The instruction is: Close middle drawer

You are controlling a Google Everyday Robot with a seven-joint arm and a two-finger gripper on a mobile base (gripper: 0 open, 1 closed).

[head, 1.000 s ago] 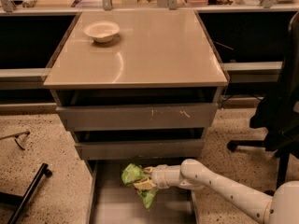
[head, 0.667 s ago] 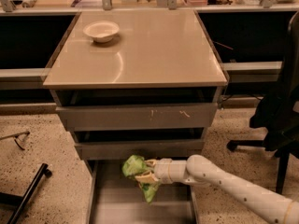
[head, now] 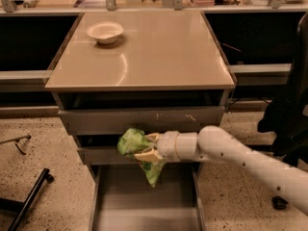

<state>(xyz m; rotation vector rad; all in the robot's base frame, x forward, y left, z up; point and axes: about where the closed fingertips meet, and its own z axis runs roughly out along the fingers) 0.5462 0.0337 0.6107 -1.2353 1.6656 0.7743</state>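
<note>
The middle drawer (head: 98, 156) is a low plain grey strip under the taller scratched front (head: 144, 119); it stands slightly out, with a dark gap above it. My gripper (head: 147, 147) reaches in from the right on a white arm (head: 240, 155) and sits right in front of the middle drawer's front. It is shut on a crumpled green bag (head: 134, 141), which hangs down over the strip and hides its middle. Below, the bottom drawer (head: 144, 201) is pulled far out and shows its flat grey tray floor.
A white bowl (head: 105, 32) sits on the beige cabinet top (head: 159, 52). A black chair (head: 288, 109) stands at the right. A black rod (head: 29, 196) and a pair of glasses (head: 17, 142) lie on the speckled floor at the left.
My gripper with the green bag has risen from over the open bottom drawer up to the middle drawer's front.
</note>
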